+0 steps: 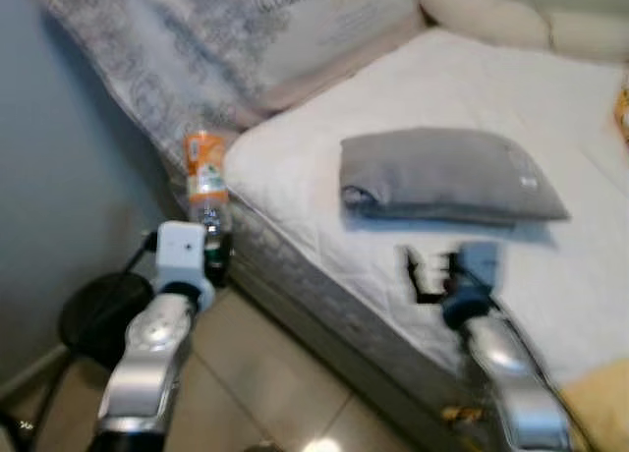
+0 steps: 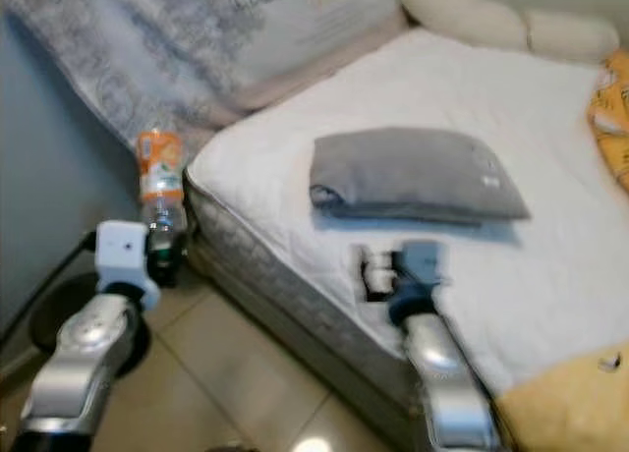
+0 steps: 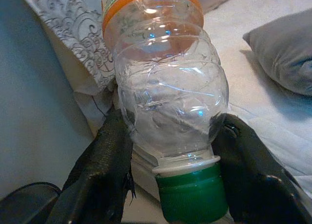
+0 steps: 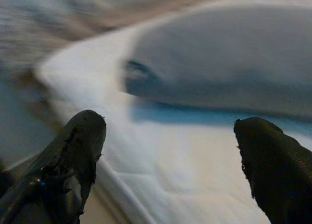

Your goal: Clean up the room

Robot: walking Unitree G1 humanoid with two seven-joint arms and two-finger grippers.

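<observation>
Empty plastic bottle (image 3: 168, 107), light, thin-walled, slick, held cap-down by left gripper (image 3: 170, 151) fingers pinching its neck; right gripper (image 4: 170, 160) fingers wide above bed (image 1: 550, 108).

We see a white quilted mattress (image 1: 413, 98) with a grey folded pillow (image 1: 447, 174) lying on it. Behind it a large patterned cushion (image 1: 197, 39) leans at the wall, and a cream bolster (image 1: 511, 20) lies beyond. The floor (image 1: 265, 383) has beige tiles. A black round trash bin stands beside the blue wall (image 1: 49, 177).
</observation>
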